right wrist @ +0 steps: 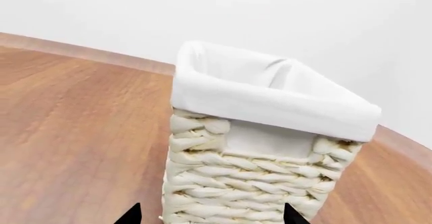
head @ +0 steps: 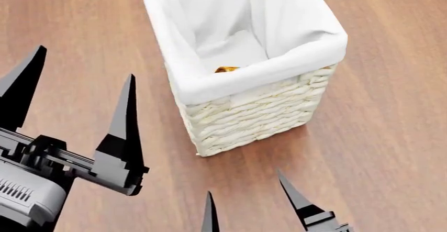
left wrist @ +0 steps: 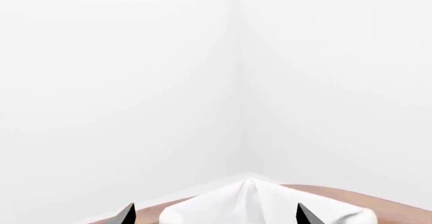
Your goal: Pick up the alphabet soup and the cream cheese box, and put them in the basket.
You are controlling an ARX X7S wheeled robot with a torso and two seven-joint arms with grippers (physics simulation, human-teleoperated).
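Note:
The basket (head: pixel 258 111), cream wicker with a white cloth lining, stands on the wooden floor in the head view. Deep inside it, just behind the near rim, a small yellow-orange sliver (head: pixel 225 69) shows; it may be the alphabet soup, but too little is visible to tell. The cream cheese box is out of view. My left gripper (head: pixel 84 64) hangs open to the left of the basket, holding nothing. My right gripper (head: pixel 244 185) is open in front of the basket's near corner. The left gripper (left wrist: pixel 216 215) looks over the lining (left wrist: pixel 256 204). The right gripper (right wrist: pixel 212 216) faces the woven wall (right wrist: pixel 256 183).
Brown wooden floor (head: pixel 391 137) surrounds the basket on all sides. White walls meeting in a corner (left wrist: pixel 236 82) stand behind the basket, with a baseboard line (right wrist: pixel 81 49) along the floor's far edge.

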